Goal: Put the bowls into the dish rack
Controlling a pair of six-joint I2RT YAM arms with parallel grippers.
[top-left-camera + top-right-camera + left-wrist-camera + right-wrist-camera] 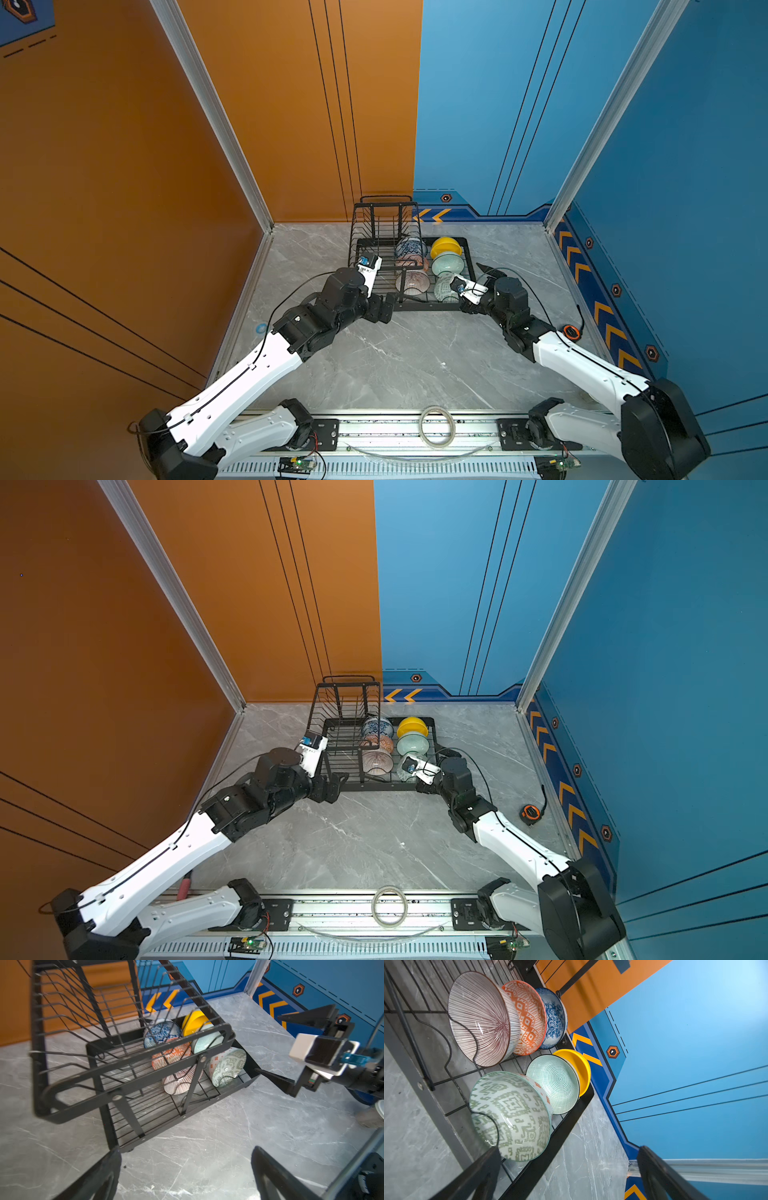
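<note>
Six bowls point(512, 1113) were seen stood on edge in two rows of three on the base tray of the dish rack point(428, 308), the yellow bowl point(445, 246) rearmost by its right edge. The right pincer point(268, 1043) was held open and empty just beside that edge; the left pincer point(185, 1178), likewise open and empty, near the front left corner. Bare surface point(395, 365) was seen in front.
</note>
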